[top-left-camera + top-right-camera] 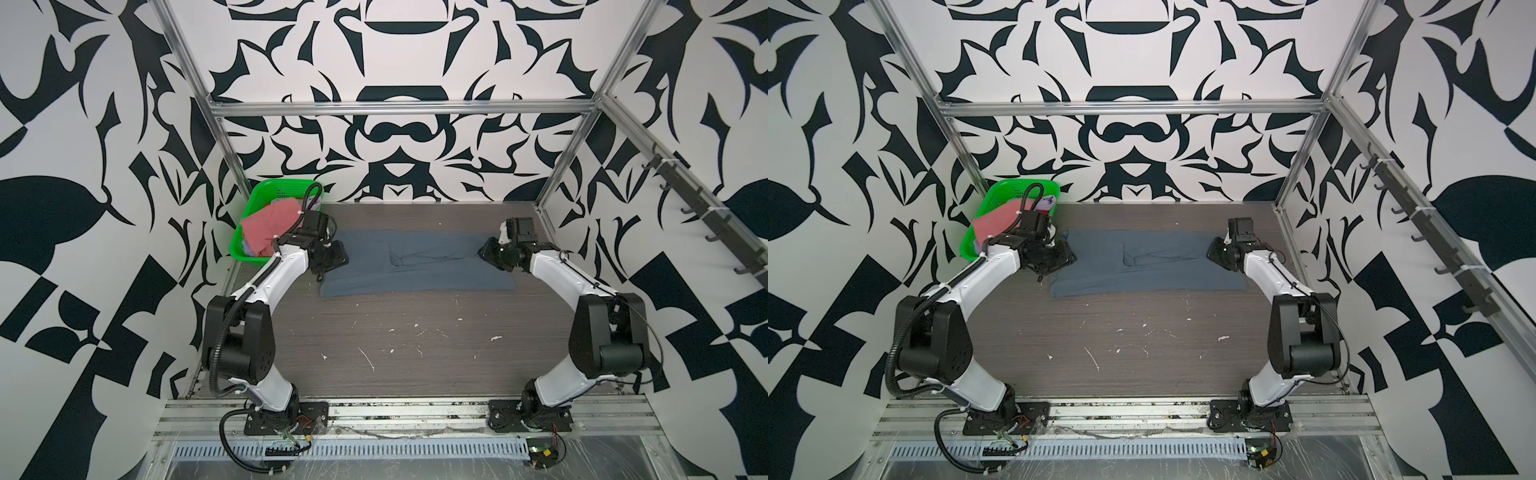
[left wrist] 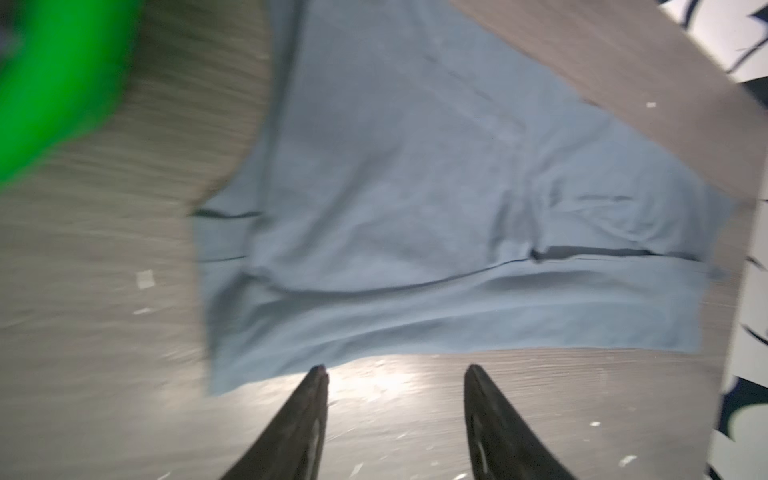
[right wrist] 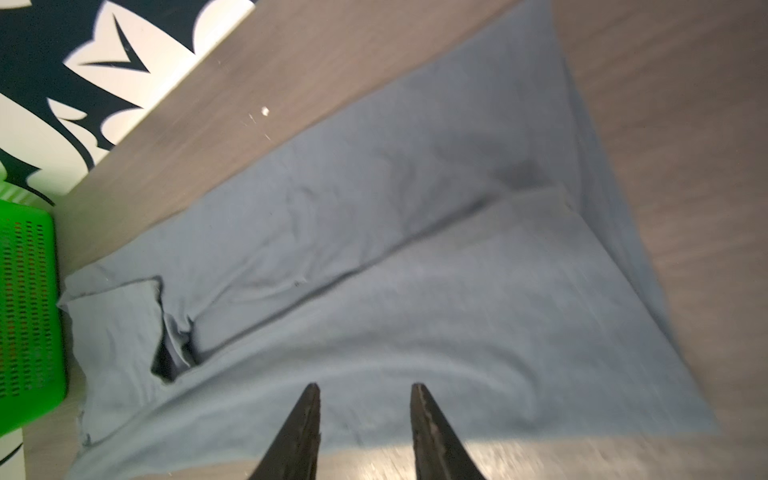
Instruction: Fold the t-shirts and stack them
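Note:
A slate blue-grey t-shirt point(image 1: 415, 266) point(image 1: 1142, 270) lies folded lengthwise into a long flat band across the back half of the table. My left gripper point(image 1: 332, 259) point(image 2: 395, 370) hovers at its left end, open, fingertips over bare wood just off the cloth's edge point(image 2: 415, 187). At the right end my right gripper point(image 1: 484, 251) point(image 3: 365, 388) is open too, its tips above the shirt's border point(image 3: 415, 270) with nothing pinched. A salmon pink t-shirt point(image 1: 266, 228) and a lavender one point(image 1: 1045, 203) are heaped in the basket.
The green perforated basket point(image 1: 259, 195) point(image 3: 25, 311) stands at the back left corner, close behind my left arm. Aluminium frame posts point(image 1: 559, 166) rise at the back corners. A rail of dark hooks point(image 1: 685, 195) runs along the right wall. White flecks dot the wooden tabletop point(image 1: 395, 345).

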You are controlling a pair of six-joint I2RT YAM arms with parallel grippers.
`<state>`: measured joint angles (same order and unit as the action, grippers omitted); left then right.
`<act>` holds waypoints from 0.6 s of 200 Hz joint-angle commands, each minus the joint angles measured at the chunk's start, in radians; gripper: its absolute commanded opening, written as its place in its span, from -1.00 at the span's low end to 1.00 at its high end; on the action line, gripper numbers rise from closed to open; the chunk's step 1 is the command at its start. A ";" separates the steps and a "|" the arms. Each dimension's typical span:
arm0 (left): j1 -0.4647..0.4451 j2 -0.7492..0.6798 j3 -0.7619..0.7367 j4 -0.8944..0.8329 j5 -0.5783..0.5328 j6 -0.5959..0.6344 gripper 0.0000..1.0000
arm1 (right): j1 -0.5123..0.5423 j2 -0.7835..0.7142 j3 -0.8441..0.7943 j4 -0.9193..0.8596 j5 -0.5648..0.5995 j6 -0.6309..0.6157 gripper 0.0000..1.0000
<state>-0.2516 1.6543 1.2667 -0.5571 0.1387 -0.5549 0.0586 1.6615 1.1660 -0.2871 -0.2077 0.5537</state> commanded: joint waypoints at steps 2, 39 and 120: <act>-0.015 0.101 -0.005 0.064 0.040 -0.130 0.16 | 0.027 0.104 0.098 0.052 -0.018 0.002 -0.22; -0.048 0.210 -0.018 0.185 -0.005 -0.264 0.20 | 0.052 0.267 0.210 0.058 0.006 -0.014 -0.25; -0.049 0.436 0.138 0.124 -0.143 -0.238 0.23 | 0.073 0.254 0.053 -0.025 0.097 -0.054 -0.33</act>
<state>-0.2989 1.9911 1.3483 -0.3836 0.0864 -0.8146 0.1192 1.9812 1.2995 -0.2646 -0.1612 0.5121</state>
